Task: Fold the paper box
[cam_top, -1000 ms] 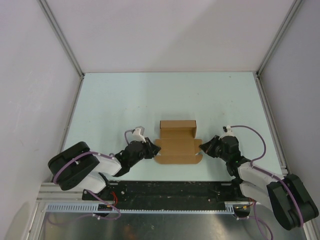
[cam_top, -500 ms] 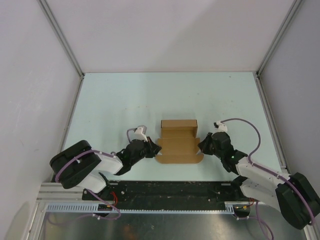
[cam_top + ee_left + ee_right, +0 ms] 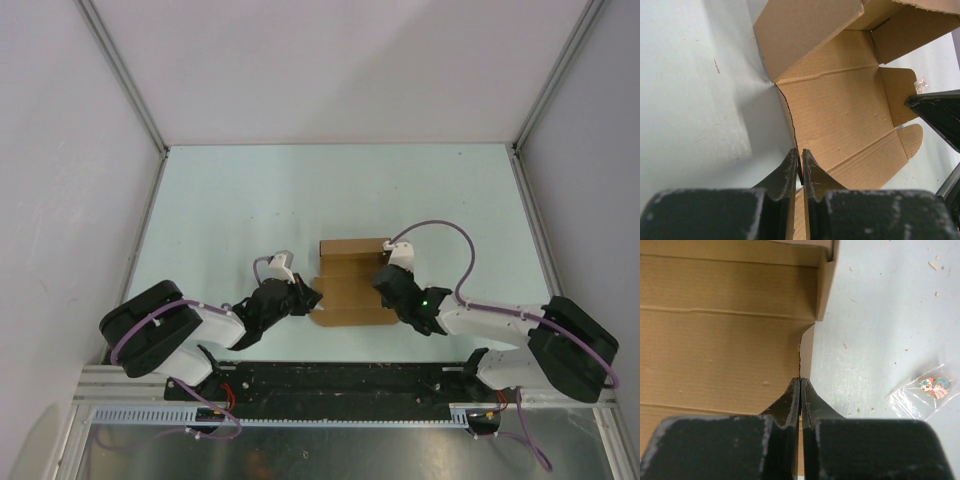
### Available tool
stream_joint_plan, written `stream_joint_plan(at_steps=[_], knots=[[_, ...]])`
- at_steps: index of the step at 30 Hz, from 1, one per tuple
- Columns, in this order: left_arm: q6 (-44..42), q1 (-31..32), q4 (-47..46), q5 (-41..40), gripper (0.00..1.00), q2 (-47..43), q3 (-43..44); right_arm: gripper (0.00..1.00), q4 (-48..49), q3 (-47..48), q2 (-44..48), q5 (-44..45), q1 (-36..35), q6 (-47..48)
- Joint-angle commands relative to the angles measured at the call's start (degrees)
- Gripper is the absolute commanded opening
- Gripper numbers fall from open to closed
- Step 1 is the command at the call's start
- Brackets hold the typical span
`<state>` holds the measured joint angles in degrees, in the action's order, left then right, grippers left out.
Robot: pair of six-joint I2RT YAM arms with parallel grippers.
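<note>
Paper box (image 3: 345, 295) (image 3: 840, 110) (image 3: 725, 340) of plain brown corrugated cardboard lies half folded on the pale surface (image 3: 250, 200), close to the edge where the arms are bolted, and both tools meet it from opposite ends. Its far wall stands upright with a short side tab turned inward, while the middle and near panels lie flat and show their creases; the near corner ends in a rounded tab. The inside of the paper box shows only bare cardboard. At its left end the left tool (image 3: 315, 297) (image 3: 800, 160) is closed on the thin perforated edge of the side flap, which runs down between the two dark fingers (image 3: 790, 172) and is lifted off the surface. At its right end the right tool (image 3: 384, 282) (image 3: 800, 382) has its fingers (image 3: 812, 400) pressed together, their tips right at the edge of the right side flap (whether any cardboard is actually caught between them cannot be told). Just beyond the box's right side, apart from it, a clear plastic scrap (image 3: 922, 390) (image 3: 920, 85) lies on the surface and holds a small pink and teal printed piece, too small to read. A few pale crumbs (image 3: 932, 264) lie farther out on that same side.
</note>
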<state>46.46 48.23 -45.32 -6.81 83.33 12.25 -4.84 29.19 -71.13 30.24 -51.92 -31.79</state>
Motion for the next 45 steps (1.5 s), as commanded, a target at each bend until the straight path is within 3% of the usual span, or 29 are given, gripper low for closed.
stream_joint_plan(at_steps=[1, 22, 34, 38, 45], knots=[[-0.49, 0.02, -1.18, 2.68, 0.12, -0.1, 1.55, 0.0, -2.54, 4.73, -5.58, 9.56, -4.58, 2.6], [0.21, 0.02, -1.09, 2.85, 0.17, 0.26, 1.28, 0.02, -15.36, 20.29, -31.6, 29.44, -16.72, 2.88], [-0.22, 0.02, -0.91, 2.76, 0.21, -0.36, 1.02, 0.11, -18.98, 22.05, -31.09, 31.64, -17.43, -0.29], [-1.89, 0.02, 3.2, 2.68, 0.21, -1.41, 2.33, 0.21, -17.23, 22.05, -27.93, 28.3, -17.51, 0.76], [-5.49, 0.02, 11.3, -0.04, 0.19, -5.98, 4.62, 0.16, -16.25, 22.14, -25.28, 26.62, -17.42, 0.5]])
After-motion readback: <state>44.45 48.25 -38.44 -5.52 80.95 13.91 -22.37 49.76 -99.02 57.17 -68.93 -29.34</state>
